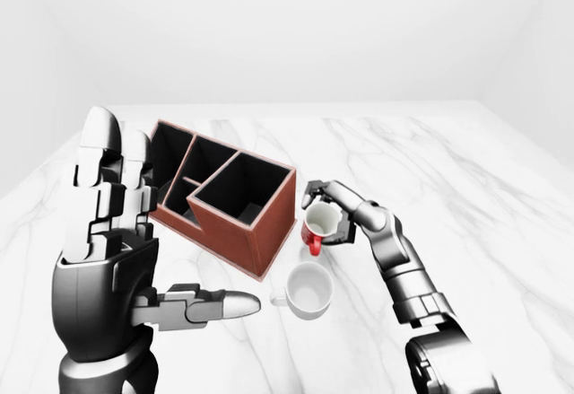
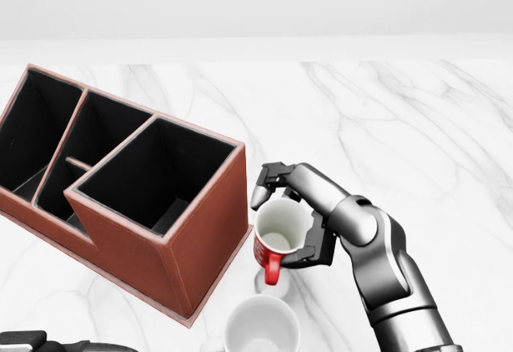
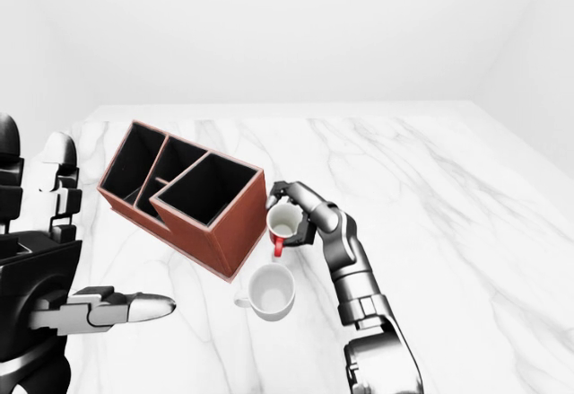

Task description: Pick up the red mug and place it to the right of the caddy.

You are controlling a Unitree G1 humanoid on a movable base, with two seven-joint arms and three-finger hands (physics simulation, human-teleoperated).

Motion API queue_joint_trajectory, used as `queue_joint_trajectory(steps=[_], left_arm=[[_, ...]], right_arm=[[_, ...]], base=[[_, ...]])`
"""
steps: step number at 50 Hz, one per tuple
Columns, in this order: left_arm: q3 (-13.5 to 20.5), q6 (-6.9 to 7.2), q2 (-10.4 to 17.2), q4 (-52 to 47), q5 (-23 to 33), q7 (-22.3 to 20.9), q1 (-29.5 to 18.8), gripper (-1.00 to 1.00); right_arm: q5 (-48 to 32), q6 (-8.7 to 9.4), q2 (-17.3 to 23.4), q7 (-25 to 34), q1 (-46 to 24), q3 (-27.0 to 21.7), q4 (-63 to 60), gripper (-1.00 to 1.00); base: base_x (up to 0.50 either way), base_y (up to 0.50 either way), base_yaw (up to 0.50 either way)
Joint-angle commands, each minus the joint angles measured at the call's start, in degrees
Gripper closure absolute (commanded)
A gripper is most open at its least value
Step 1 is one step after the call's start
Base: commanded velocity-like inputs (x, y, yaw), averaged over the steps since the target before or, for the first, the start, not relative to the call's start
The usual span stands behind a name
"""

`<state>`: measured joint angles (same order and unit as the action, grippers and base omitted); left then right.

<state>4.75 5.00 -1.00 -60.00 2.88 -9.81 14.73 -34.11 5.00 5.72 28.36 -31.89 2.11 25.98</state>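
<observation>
My left hand (image 1: 117,259) is hanging at the left of the left-eye view, fingers spread and upright, thumb sticking out, gripping nothing. Next right, the reddish-brown rectangular caddy with black compartments (image 2: 120,200) is sitting angled on the white marble tabletop (image 2: 449,127); all compartments I can see are looking empty. Just right of the caddy's near corner, my right hand (image 2: 292,216) is clamping the red ceramic mug with a white interior (image 2: 276,240), fingers wrapping over the rim and around the body, handle pointing down toward the bottom of the head view. The mug is looking lifted, hovering just above the table, very near the caddy wall but apparently not touching it; contact with the table is hard to tell. Below it in the head view, a white ceramic mug (image 2: 262,326) is standing upright on the marble, close under the red one.

Judging the step: carrying phase, grasp done, placement pending. Next move is calling for lowering the mug upright onto bare marble right of the caddy, then spreading the fingers.
</observation>
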Motion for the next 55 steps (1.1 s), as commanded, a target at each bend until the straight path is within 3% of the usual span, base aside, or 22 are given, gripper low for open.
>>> queue_joint_trajectory(steps=[1,3,4,29,34,37,42,46,55], left_arm=[[-0.27,0.00,0.06,0.00,0.02,0.06,0.13,-1.00],[-0.36,0.00,0.13,0.00,0.08,0.15,0.05,-1.00],[-0.31,0.00,0.15,0.00,0.01,0.13,0.01,-1.00],[0.31,0.00,0.15,0.00,-0.62,-0.44,0.19,-1.00],[0.22,0.00,0.14,0.00,-0.55,-0.37,0.11,-1.00],[0.37,0.00,0.10,0.00,-0.66,-0.46,0.13,-1.00],[0.36,0.00,0.20,0.00,-0.80,-0.30,0.34,-1.00],[0.78,0.00,0.39,0.00,-1.25,-0.18,0.22,-1.00],[0.44,0.00,0.52,0.00,-1.05,-0.08,0.36,-1.00]], right_arm=[[0.58,0.00,0.23,-0.70,-1.12,-0.56,0.33,0.41],[0.63,0.00,0.37,-0.94,-1.36,-0.62,0.68,-0.19],[0.71,0.00,0.41,-0.99,-1.42,-0.64,0.91,-0.99],[0.25,0.00,1.66,0.56,-1.39,-1.16,-0.67,-1.00],[-0.67,0.00,2.51,4.60,-2.51,-1.35,-6.29,-1.00],[-2.97,0.00,3.99,11.64,-4.48,-0.33,-17.80,-1.00],[-7.78,0.00,5.49,11.64,-7.34,0.09,-24.58,-1.00],[-9.74,0.00,7.19,11.64,-14.08,-1.18,-28.70,-1.00],[-6.42,0.00,10.17,11.64,-23.46,-3.52,-33.43,-1.00]], base=[[0.00,0.00,0.00],[0.00,0.00,0.00],[0.00,0.00,0.00],[0.00,0.00,0.00],[0.00,0.00,0.00],[0.00,0.00,0.00],[0.00,0.00,0.00],[0.00,0.00,0.00],[0.00,0.00,0.00]])
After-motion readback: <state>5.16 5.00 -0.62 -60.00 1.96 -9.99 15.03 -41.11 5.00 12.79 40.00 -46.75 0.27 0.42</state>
